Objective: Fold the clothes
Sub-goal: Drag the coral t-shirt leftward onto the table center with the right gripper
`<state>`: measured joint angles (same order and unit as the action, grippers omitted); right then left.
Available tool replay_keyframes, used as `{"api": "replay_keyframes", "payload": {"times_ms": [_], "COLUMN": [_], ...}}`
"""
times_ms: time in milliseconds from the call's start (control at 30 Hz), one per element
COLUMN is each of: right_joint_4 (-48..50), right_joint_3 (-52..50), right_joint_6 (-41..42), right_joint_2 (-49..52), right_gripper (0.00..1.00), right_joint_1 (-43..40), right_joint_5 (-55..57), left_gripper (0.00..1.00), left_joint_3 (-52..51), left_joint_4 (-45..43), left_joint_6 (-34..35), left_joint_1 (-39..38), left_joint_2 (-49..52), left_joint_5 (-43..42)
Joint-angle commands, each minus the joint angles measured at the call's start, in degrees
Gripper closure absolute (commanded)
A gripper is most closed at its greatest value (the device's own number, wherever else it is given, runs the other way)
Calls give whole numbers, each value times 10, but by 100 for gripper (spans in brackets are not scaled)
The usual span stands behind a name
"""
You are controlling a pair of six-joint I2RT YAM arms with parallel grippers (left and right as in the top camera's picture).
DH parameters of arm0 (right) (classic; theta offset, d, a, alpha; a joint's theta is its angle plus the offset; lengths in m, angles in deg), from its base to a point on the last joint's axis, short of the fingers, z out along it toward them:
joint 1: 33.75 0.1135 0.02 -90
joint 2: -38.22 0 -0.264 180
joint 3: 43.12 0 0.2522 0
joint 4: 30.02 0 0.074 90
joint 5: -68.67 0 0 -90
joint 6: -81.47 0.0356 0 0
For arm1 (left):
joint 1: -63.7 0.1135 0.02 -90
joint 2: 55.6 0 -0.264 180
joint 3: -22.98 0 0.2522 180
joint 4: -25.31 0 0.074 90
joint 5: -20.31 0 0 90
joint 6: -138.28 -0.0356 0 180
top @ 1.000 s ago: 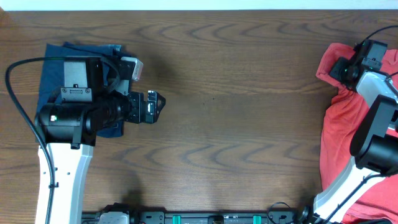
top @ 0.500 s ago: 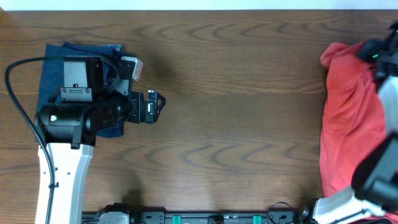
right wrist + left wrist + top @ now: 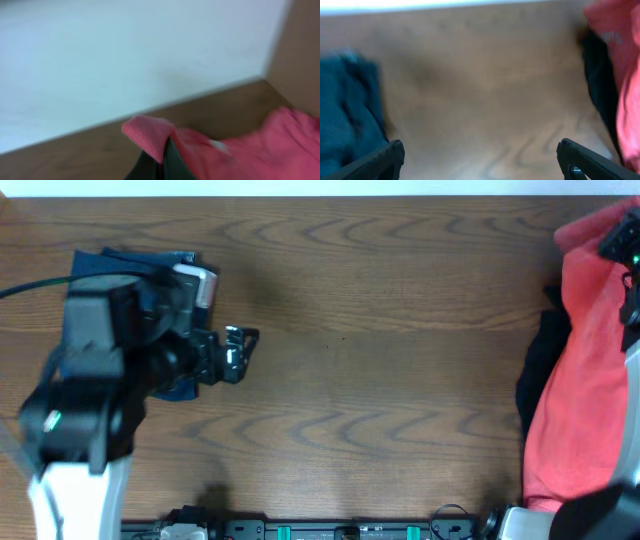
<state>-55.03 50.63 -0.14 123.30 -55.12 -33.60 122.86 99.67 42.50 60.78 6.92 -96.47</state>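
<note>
While the right jaws pinch a corner of the red garment [image 3: 150, 137] at the worktop's [image 3: 400, 330] far right edge, the sound move looks to be dragging it to the middle and spreading it flat, with the left jaws wide and empty beside the folded blue garment [image 3: 130, 260]. Both wrist views are blurred, and the dark cloth [image 3: 535, 370] under the red one cannot be identified.

Left arm [image 3: 90, 395] black motor housings on a white link, green LED [image 3: 52, 420], thin black cable [image 3: 30, 285] looping off, silver camera block [image 3: 197, 284], left gripper [image 3: 243, 352] black, fingertips [image 3: 377, 161] matte black, one screw [image 3: 576, 171], right arm [image 3: 600, 512] white link, white base [image 3: 518, 526].
</note>
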Motion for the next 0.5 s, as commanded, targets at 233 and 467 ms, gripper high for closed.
{"api": "replay_keyframes", "payload": {"times_ms": [233, 467], "right_joint_4": [-68, -157], "right_joint_3": [88, 88], "right_joint_6": [53, -15], "right_joint_2": [-130, -104], "right_gripper": [94, 25], "right_joint_1": [363, 635], "right_joint_5": [-141, 4], "left_gripper": [2, 2], "left_joint_3": [163, 186], "left_joint_4": [2, 9], "left_joint_6": [16, 16], "left_joint_1": [-3, -3], "left_joint_2": [-105, -128], "left_joint_5": [95, 113]}}
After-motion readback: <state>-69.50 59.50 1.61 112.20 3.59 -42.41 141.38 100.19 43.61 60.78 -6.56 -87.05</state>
